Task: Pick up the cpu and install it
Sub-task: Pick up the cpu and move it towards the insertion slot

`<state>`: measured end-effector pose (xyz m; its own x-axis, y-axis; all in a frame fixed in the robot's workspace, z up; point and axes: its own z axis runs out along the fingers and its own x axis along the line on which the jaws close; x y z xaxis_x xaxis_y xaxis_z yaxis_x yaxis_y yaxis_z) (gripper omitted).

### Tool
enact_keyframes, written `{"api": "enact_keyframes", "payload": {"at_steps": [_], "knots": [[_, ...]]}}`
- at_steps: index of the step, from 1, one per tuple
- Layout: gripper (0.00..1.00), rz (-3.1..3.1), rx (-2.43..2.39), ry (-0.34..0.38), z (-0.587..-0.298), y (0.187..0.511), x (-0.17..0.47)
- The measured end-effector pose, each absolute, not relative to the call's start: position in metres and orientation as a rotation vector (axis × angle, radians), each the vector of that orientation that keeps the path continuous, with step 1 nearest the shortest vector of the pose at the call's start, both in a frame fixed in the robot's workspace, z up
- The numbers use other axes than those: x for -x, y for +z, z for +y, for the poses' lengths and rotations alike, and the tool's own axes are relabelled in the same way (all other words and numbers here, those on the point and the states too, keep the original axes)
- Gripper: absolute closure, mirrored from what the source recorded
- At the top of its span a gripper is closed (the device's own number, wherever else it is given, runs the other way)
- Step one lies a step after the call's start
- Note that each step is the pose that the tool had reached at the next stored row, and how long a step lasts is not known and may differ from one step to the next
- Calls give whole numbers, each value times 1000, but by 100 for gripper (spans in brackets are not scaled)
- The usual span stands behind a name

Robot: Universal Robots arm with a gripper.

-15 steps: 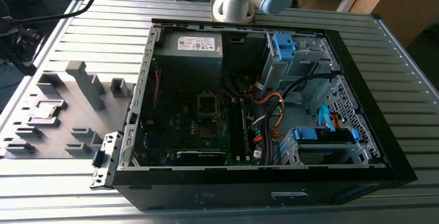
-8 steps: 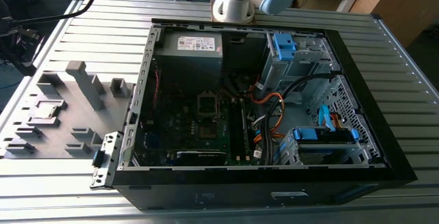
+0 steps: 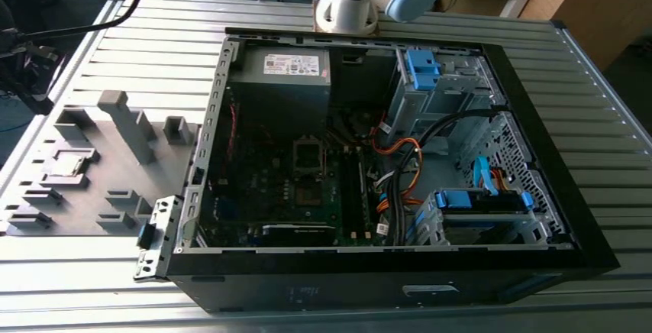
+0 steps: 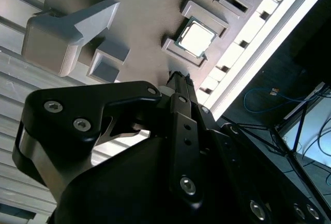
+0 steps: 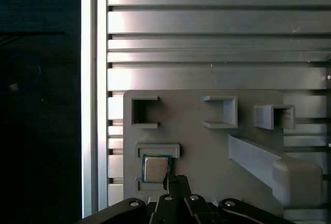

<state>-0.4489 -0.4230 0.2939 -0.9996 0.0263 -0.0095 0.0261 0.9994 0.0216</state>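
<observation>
cpu [image 3: 67, 166]: seated in a recess of the grey fixture plate [image 3: 112, 188], middle left of the exterior view.
gripper [image 5: 173, 181]: tip just beside the cpu's edge, not holding it.
Opening: cannot tell.

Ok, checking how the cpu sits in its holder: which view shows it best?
Second wrist view: the cpu lies whole and close in its grey holder. First wrist view shows it by the gripper; exterior view, far off.

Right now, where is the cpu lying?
The cpu lies in a square pocket of the grey fixture plate, on the exterior view's left, outside the open computer case. In the first wrist view the gripper is close beside it.
</observation>
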Motion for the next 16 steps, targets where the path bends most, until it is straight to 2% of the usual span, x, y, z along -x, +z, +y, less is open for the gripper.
{"api": "enact_keyframes", "payload": {"at_steps": [16], "knots": [[89, 3131, -41, 34, -423, 280, 463]]}}
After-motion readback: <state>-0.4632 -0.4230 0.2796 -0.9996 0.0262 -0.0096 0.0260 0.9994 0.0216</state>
